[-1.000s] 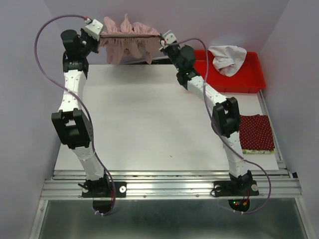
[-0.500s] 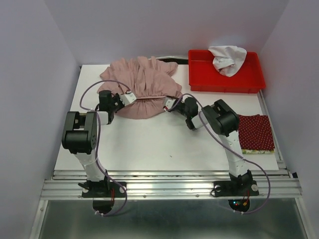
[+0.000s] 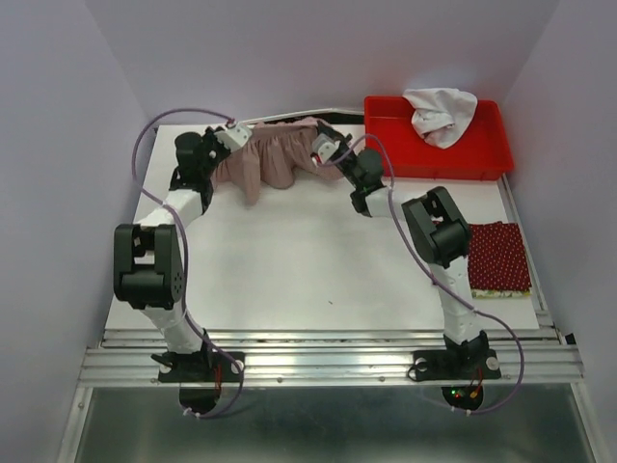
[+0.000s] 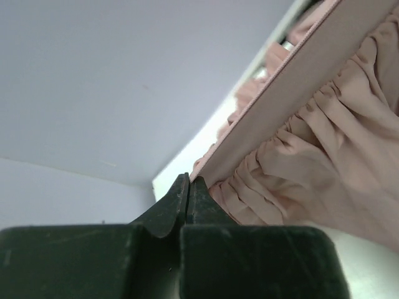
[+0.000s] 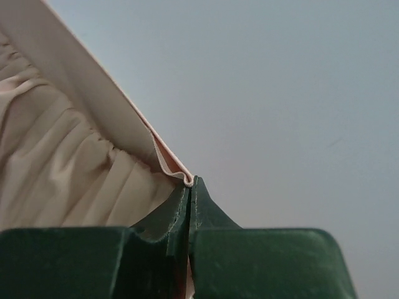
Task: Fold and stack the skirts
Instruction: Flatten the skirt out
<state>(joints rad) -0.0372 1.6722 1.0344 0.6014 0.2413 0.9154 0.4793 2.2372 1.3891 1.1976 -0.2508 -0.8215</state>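
One pink skirt (image 3: pixel 273 162) pinched between left gripper (image 3: pixel 233 136) and right gripper (image 3: pixel 322 148); one dotted red skirt (image 3: pixel 496 256) lies folded.

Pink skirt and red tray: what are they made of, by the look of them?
The pink skirt looks like thin, matte woven cloth: it hangs limp in fine gathers below a flat, stiffer waistband. The exact fibre cannot be told. The red tray looks like moulded plastic, with even colour, smooth and slightly glossy walls, and rounded corners.
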